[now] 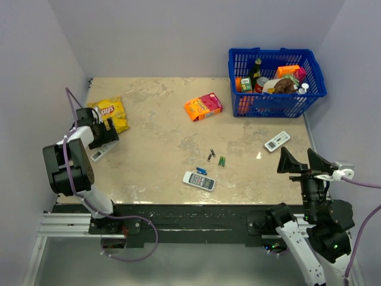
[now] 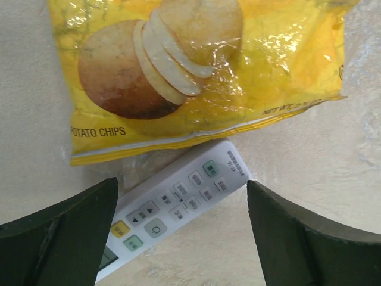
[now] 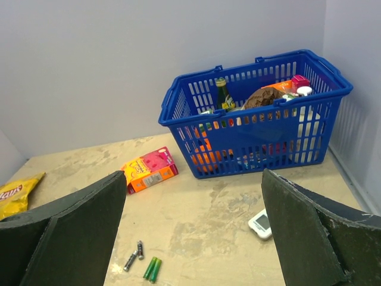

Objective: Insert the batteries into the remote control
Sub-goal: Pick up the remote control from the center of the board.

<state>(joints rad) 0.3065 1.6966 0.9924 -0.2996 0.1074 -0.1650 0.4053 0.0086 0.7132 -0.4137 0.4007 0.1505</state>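
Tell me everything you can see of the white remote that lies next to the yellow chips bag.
The white remote is long, slim and looks like plastic. It lies flat, face up on the table, diagonal in the left wrist view. It has small grey buttons, one green near the far end, and a yellow, a green and a round one nearer. Its far end meets the edge of the chips bag. The left gripper has its open jaws on either side.
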